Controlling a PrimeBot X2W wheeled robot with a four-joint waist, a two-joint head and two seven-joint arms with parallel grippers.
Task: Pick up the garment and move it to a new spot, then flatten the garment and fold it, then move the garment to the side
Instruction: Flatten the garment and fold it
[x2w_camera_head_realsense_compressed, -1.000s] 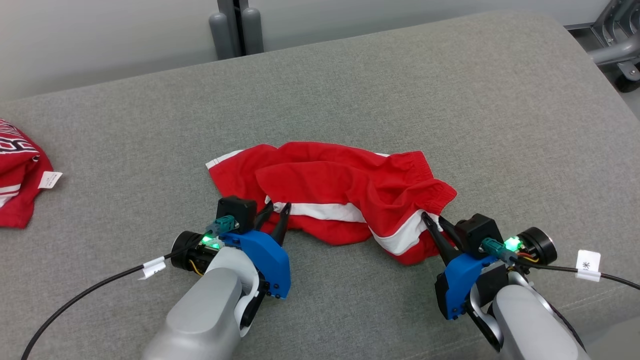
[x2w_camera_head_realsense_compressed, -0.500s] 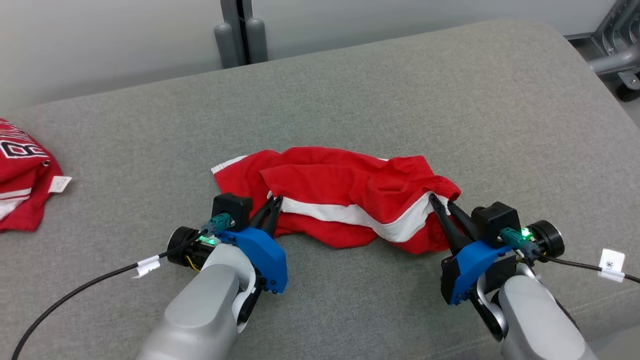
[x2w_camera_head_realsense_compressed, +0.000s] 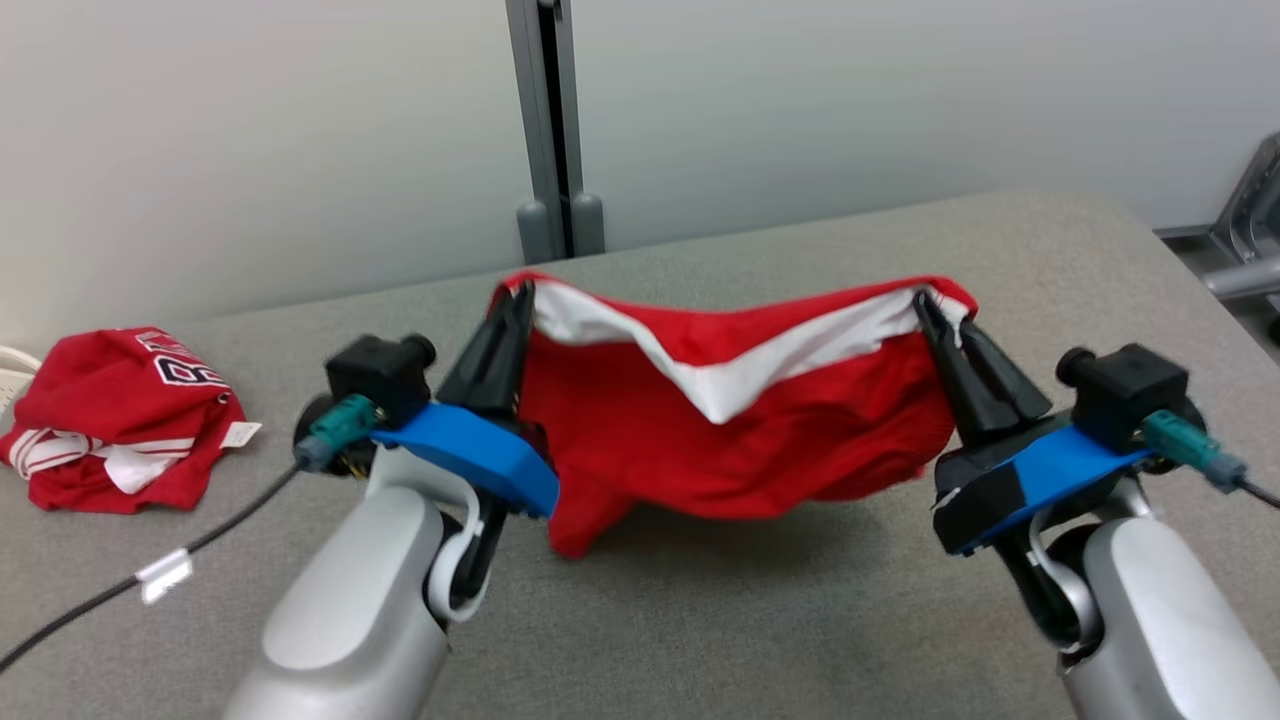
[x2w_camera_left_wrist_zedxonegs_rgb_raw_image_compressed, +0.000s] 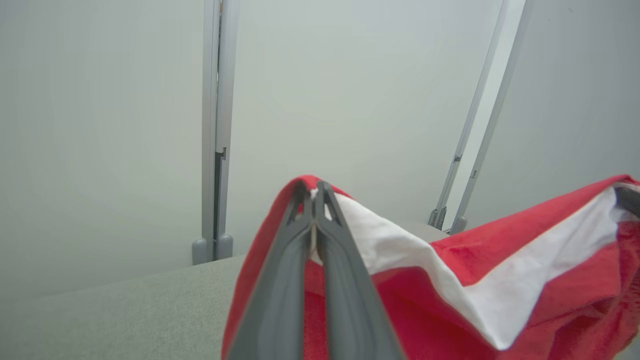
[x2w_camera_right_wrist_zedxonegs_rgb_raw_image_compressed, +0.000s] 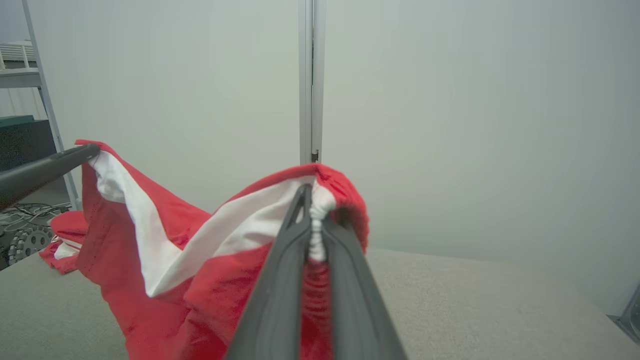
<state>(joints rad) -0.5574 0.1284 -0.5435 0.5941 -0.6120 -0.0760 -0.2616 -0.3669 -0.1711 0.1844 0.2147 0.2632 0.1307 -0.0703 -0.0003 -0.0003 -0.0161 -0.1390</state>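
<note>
The garment (x2w_camera_head_realsense_compressed: 720, 450), red shorts with a white stripe, hangs in the air between my two grippers above the grey padded table (x2w_camera_head_realsense_compressed: 800, 620). My left gripper (x2w_camera_head_realsense_compressed: 518, 292) is shut on its left top corner, and my right gripper (x2w_camera_head_realsense_compressed: 925, 298) is shut on its right top corner. The cloth sags in the middle and its lower left tip hangs just over the table. In the left wrist view the left gripper (x2w_camera_left_wrist_zedxonegs_rgb_raw_image_compressed: 314, 186) pinches the red and white edge of the garment (x2w_camera_left_wrist_zedxonegs_rgb_raw_image_compressed: 500, 280). In the right wrist view the right gripper (x2w_camera_right_wrist_zedxonegs_rgb_raw_image_compressed: 312, 192) clamps the gathered waistband of the garment (x2w_camera_right_wrist_zedxonegs_rgb_raw_image_compressed: 165, 260).
Another red garment (x2w_camera_head_realsense_compressed: 120, 420) with white trim lies crumpled at the table's far left. A grey post (x2w_camera_head_realsense_compressed: 550, 130) stands against the pale wall behind the table. Metal frame parts (x2w_camera_head_realsense_compressed: 1245, 260) sit off the right edge. Black cables (x2w_camera_head_realsense_compressed: 120, 590) trail from my wrists.
My left gripper closed on the garment's corner. Both arms then lifted the garment off the table and spread it between them. The head camera tilted up.
</note>
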